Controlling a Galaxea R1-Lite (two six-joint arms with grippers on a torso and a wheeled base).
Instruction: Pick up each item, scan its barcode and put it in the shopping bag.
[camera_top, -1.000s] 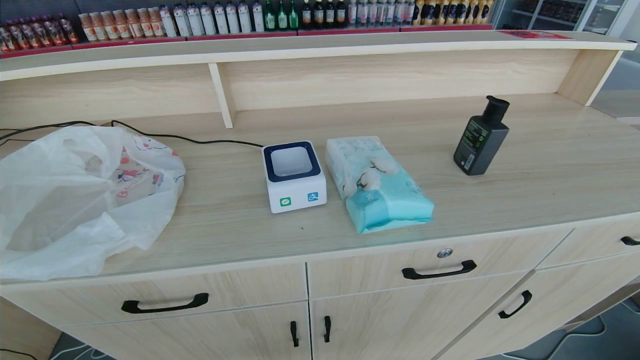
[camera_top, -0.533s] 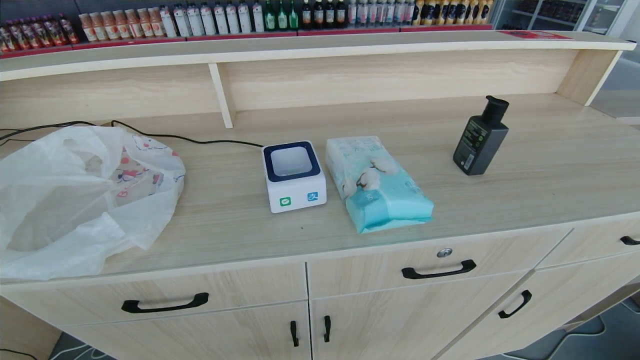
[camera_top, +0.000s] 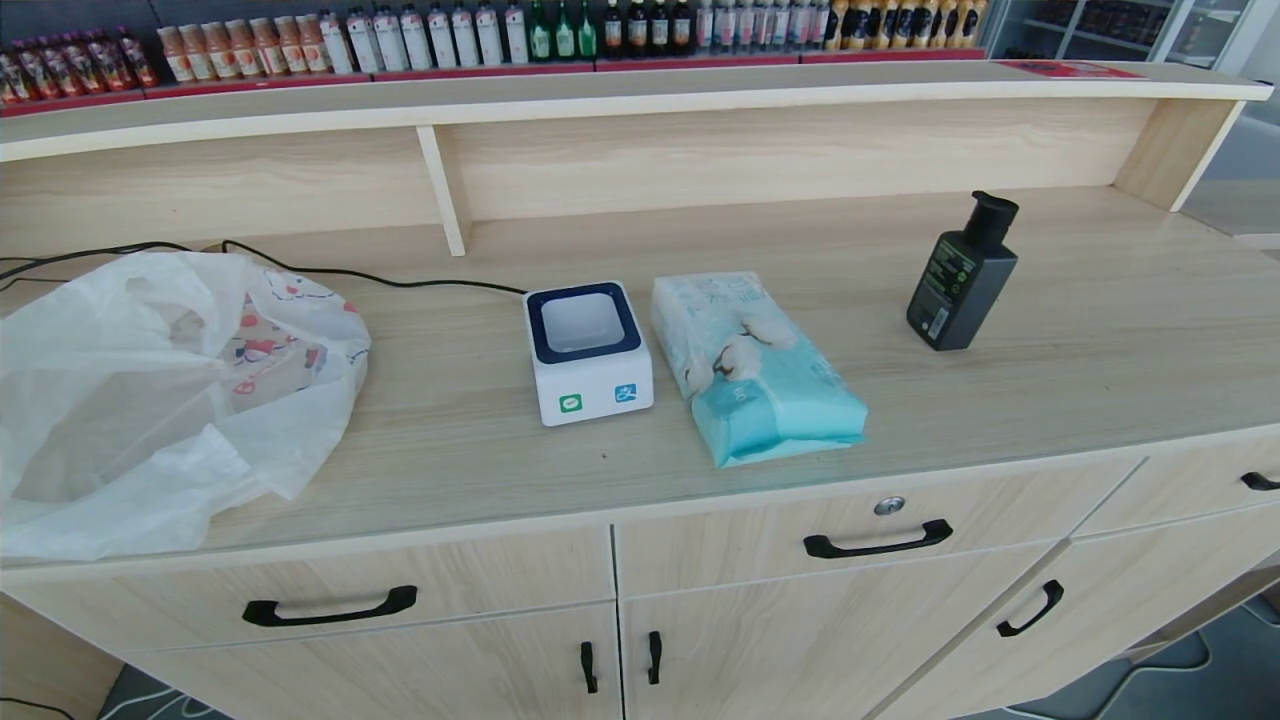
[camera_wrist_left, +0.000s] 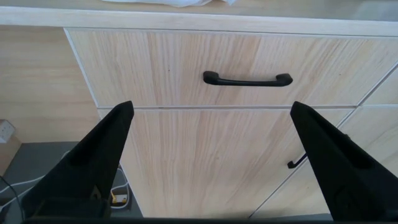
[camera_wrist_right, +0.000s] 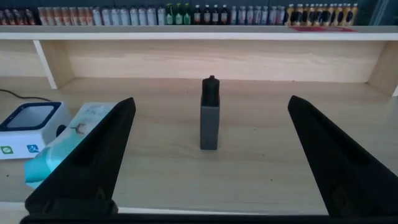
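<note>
In the head view the white scanner (camera_top: 588, 352) sits mid-counter (camera_top: 1100, 350). From the scanner, the shopping bag (camera_top: 150, 400) lies crumpled at 9 o'clock, the teal tissue pack (camera_top: 755, 365) lies flat just beside it at 3 o'clock, and the black bottle (camera_top: 962, 275) stands upright at 2 o'clock, well apart.

In the left wrist view the left gripper (camera_wrist_left: 211, 109) is spread wide with nothing between its fingers (it faces a drawer front with a black handle (camera_wrist_left: 247, 79), below the counter edge).

In the right wrist view the right gripper (camera_wrist_right: 211, 102) is likewise spread wide and holds nothing. The bottle stands ahead of it on the counter, untouched.
</note>
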